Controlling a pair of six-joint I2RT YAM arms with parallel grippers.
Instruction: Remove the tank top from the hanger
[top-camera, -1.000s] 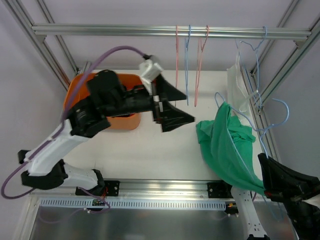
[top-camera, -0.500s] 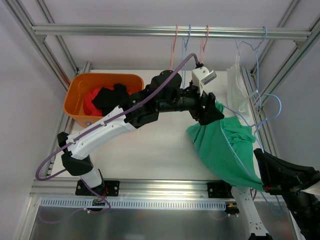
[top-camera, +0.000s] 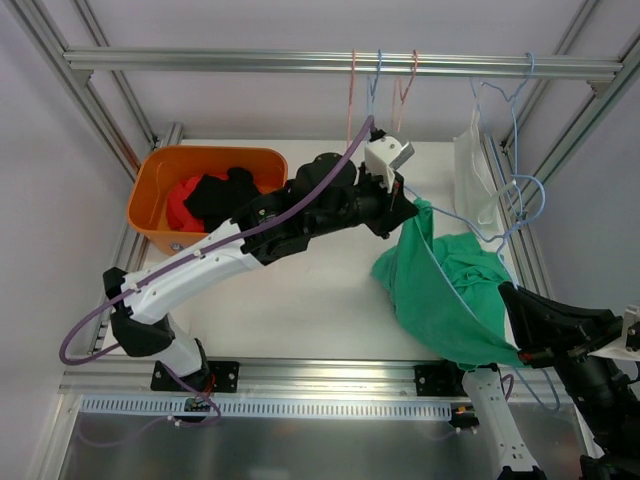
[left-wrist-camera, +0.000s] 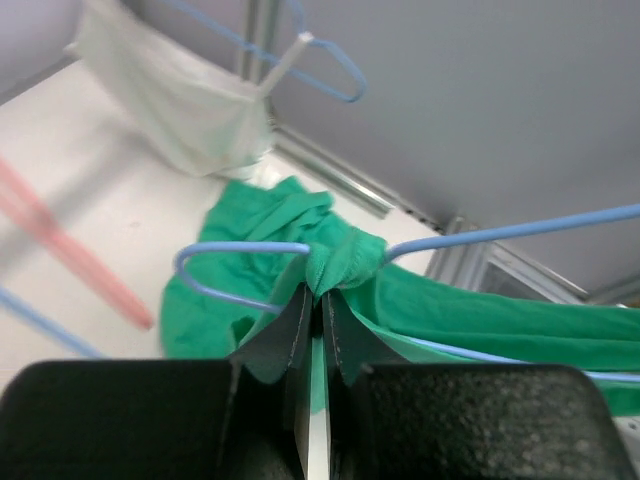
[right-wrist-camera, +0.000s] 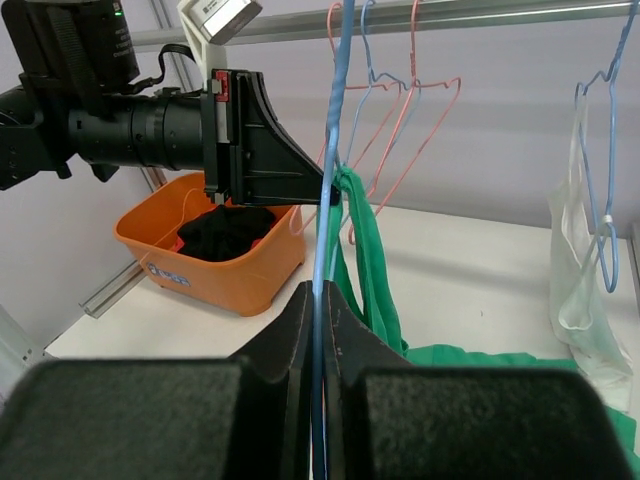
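No writing can be read in any view. The orange bin (right-wrist-camera: 250, 275) at the far left of the worktop has a pale sticker (right-wrist-camera: 165, 276) on its outer wall, seen from the right wrist, but the print is too small to make out. The white camera block (right-wrist-camera: 220, 15) on the left arm (right-wrist-camera: 130, 130) shows a dark patch, equally illegible.

A pink hanger (left-wrist-camera: 70, 252) is a blur, the blue hanger (right-wrist-camera: 333, 150) lies partly hidden inside the green tank top (top-camera: 440, 300), and the right arm (top-camera: 575, 345) is cropped bottom right.
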